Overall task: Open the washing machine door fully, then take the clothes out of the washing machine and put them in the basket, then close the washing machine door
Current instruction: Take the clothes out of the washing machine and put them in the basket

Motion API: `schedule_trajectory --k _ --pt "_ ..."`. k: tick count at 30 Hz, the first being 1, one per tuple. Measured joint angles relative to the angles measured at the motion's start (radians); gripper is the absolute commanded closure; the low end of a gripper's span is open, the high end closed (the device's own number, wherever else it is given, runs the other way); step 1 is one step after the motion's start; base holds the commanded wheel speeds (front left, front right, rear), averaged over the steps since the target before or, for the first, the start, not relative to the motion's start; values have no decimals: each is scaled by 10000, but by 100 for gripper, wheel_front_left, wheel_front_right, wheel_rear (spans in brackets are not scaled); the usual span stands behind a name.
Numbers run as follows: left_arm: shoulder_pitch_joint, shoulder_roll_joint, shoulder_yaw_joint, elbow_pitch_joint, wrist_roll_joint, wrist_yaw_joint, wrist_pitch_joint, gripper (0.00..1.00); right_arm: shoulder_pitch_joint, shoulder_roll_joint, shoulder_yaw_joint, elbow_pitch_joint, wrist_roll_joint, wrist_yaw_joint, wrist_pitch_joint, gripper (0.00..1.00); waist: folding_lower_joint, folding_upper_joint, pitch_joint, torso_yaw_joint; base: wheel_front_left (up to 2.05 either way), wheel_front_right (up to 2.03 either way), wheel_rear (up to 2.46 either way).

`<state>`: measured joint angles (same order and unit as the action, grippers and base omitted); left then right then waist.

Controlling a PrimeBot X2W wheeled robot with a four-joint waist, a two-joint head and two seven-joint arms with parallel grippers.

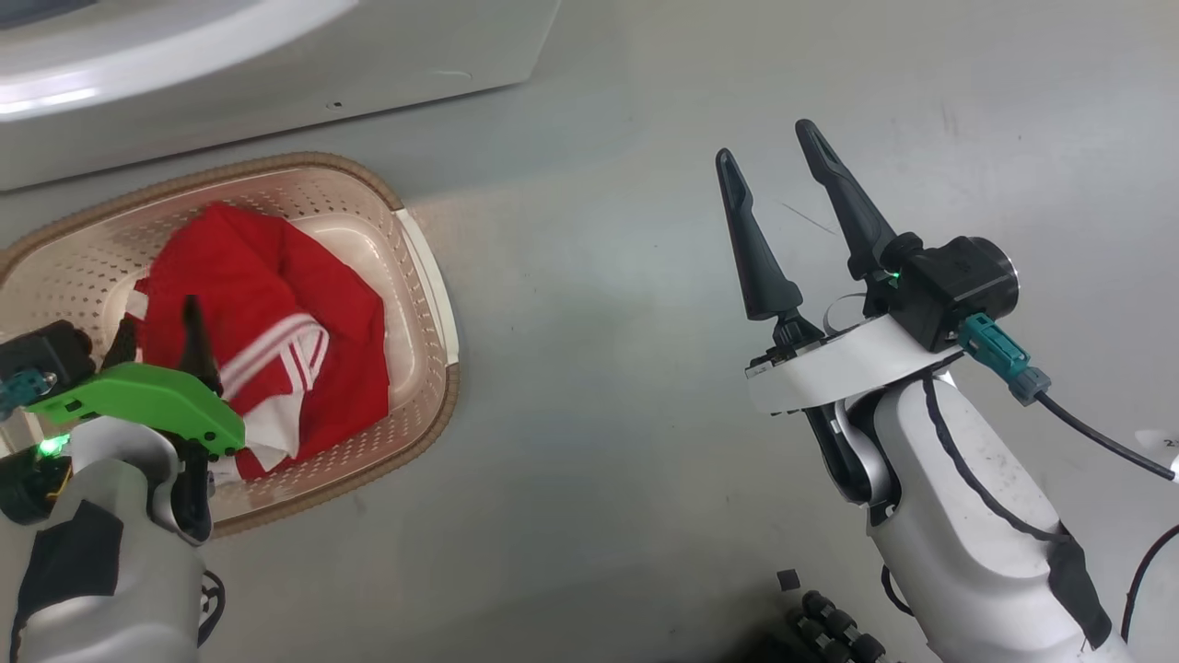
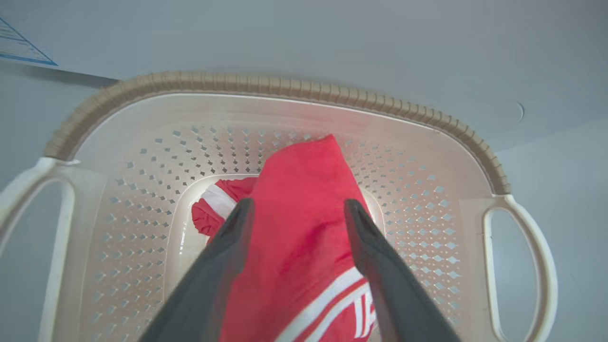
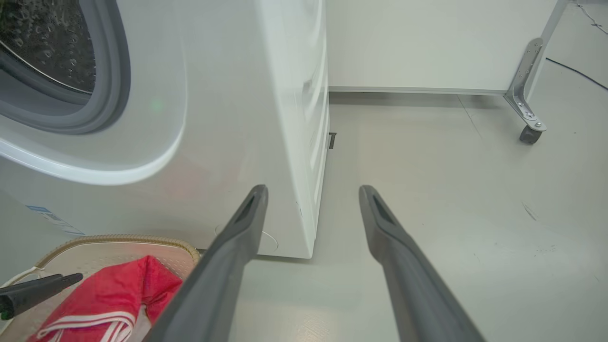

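The basket (image 1: 433,304) stands on the floor in front of the washing machine (image 1: 276,55). Red clothes (image 1: 276,313) with white stripes lie piled inside it. My left gripper (image 1: 157,322) hangs over the pile, and in the left wrist view its fingers (image 2: 228,247) stand apart with the red clothes (image 2: 299,247) between and below them, inside the basket (image 2: 285,85). My right gripper (image 1: 765,143) is open over bare floor to the right, holding nothing. The right wrist view has the washing machine (image 3: 228,118) with its open drum mouth (image 3: 42,47). The washing machine door is out of view.
Grey floor spreads to the right of the basket and machine. A metal leg on a caster (image 3: 529,133) stands at the far right under a white panel (image 3: 427,42). A black cable (image 1: 1105,442) trails from my right wrist.
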<state>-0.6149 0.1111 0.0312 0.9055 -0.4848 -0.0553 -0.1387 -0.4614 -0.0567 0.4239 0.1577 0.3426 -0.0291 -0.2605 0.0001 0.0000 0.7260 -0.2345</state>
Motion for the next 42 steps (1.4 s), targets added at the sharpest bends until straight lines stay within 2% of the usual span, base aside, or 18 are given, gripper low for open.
schedule_trajectory --k 6,15,24,31,35,42 --pt "3 -15 23 199 0 -42 -725 0 27 2 -182 255 0 0 0 0 0 0 -514 146 0 0 0" --pt "43 -46 -69 63 153 -205 -1058 0 444 -2 -489 625 -113 2 0 0 -1 0 -1417 519 0 0 0" --pt "284 -384 -523 -848 499 -339 -1104 0 898 -25 -982 892 -244 2 0 0 -2 0 -2359 975 0 0 0" --pt "565 -384 -635 -2266 1034 -393 -1131 0 1289 -63 -1235 1116 -318 12 0 0 -2 0 -3124 1364 0 0 0" --pt "1073 -380 -667 -3154 1402 -393 -1133 0 1635 -73 -1507 1151 -328 10 0 0 -2 0 -3703 1609 0 0 0" --pt "2116 -374 -913 -3793 1749 -288 -1133 0 2120 -75 -1626 1335 -360 12 0 0 -2 0 -4470 1914 0 0 0"
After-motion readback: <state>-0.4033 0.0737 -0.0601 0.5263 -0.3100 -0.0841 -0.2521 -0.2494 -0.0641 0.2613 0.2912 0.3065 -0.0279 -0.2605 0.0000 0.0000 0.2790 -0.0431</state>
